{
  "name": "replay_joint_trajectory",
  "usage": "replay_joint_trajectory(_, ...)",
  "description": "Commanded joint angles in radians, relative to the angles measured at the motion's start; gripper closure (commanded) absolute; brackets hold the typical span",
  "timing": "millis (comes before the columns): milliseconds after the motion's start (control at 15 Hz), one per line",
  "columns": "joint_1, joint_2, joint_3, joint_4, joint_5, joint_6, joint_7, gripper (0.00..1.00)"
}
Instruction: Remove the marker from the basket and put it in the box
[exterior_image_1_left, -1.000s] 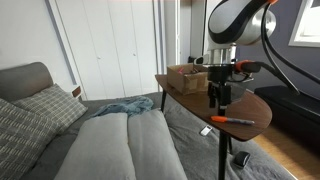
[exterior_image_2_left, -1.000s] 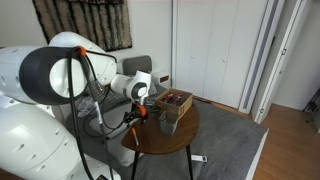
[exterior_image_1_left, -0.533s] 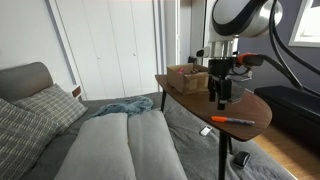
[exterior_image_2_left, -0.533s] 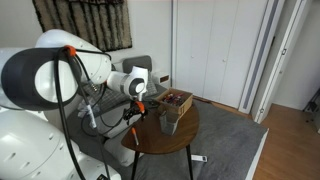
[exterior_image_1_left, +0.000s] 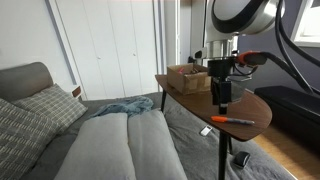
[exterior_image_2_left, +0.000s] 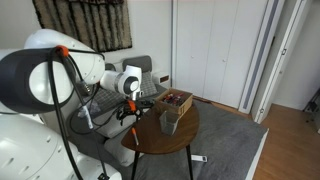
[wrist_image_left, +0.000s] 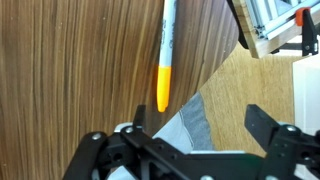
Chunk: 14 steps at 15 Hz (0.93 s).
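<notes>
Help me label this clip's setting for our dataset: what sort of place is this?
Most likely a home bedroom: a grey bed with patterned cushions, tall white closet doors behind it, and a small round wooden side table standing on a grey rug.

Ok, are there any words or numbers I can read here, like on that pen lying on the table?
Marker: dark print runs along its pale barrel, but it is too blurred to read.
Box, basket, table: no writing shows on them.
Nothing else in any view can be read.
</notes>
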<state>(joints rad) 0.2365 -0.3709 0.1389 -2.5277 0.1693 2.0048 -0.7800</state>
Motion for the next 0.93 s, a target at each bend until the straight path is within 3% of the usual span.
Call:
replay_joint_trajectory(0, 0.006, -0.037, 0.007, -0.061, -0.052, 0.065, 0.09, 0.0)
replay_joint_trajectory(267, 0.007, -0.029, 0.0, -0.105, -0.09, 0.144, 0.133, 0.0)
replay_joint_trajectory(400, 0.01, -0.025, -0.005, -0.119, -0.097, 0.17, 0.145, 0.26)
replay_joint_trajectory(867, 0.011, -0.018, -0.018, -0.128, -0.111, 0.194, 0.148, 0.77)
